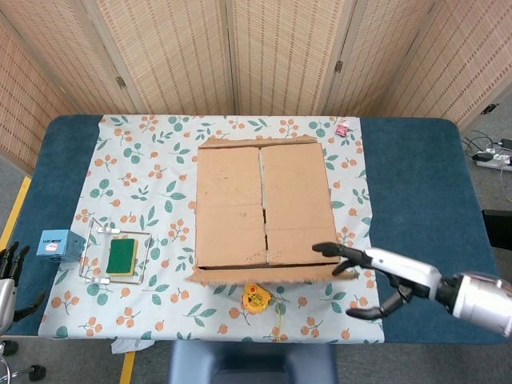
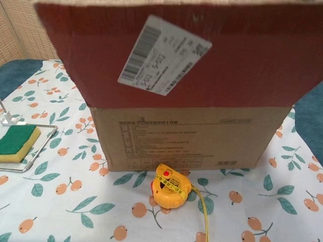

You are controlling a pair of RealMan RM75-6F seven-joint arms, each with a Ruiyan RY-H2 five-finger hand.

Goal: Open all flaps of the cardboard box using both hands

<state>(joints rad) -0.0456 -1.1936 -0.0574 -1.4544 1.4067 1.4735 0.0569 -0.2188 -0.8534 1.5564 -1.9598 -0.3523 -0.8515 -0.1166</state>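
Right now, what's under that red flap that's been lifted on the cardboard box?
With the red flap raised, the head view shows two inner flaps lying closed, meeting at a centre seam. The cardboard box contents beneath them are covered.

- Right hand [image 1: 370, 276]: black, slender segmented fingers [image 1: 330, 250] on a white and silver palm shell.
- Right forearm [image 1: 478, 300]: rounded casing in glossy white and silver-grey, a dark band where it meets the wrist.
- Left hand [image 1: 8, 272]: only partly in frame at the head view's left edge; dark thin fingers, a pale grey body below them.
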